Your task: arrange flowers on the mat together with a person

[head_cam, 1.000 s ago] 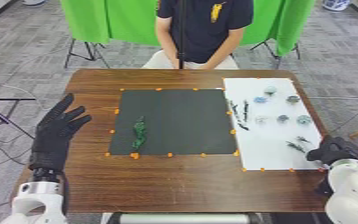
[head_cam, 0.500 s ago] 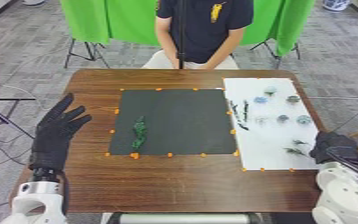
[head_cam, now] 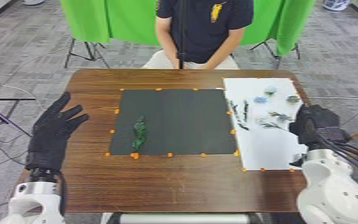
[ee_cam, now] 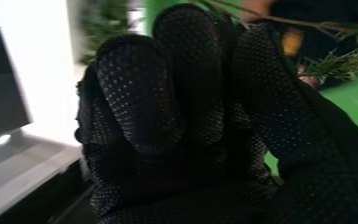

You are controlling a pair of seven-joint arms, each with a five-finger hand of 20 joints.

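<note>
One green sprig (head_cam: 279,117) is pointing roughly toward ten o'clock over the white sheet (head_cam: 266,150).
The right hand (head_cam: 314,123), nearly closed, is pinching it; the dark mat (head_cam: 182,125) is lying at nine o'clock.

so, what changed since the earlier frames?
Black-gloved right hand took hold of the thin green needle-leaved sprigs near the white sheet's near right corner and carried them forward, slightly left. Dark green leafy stem on the black mat stayed; open black-gloved left hand practically unmoved.
</note>
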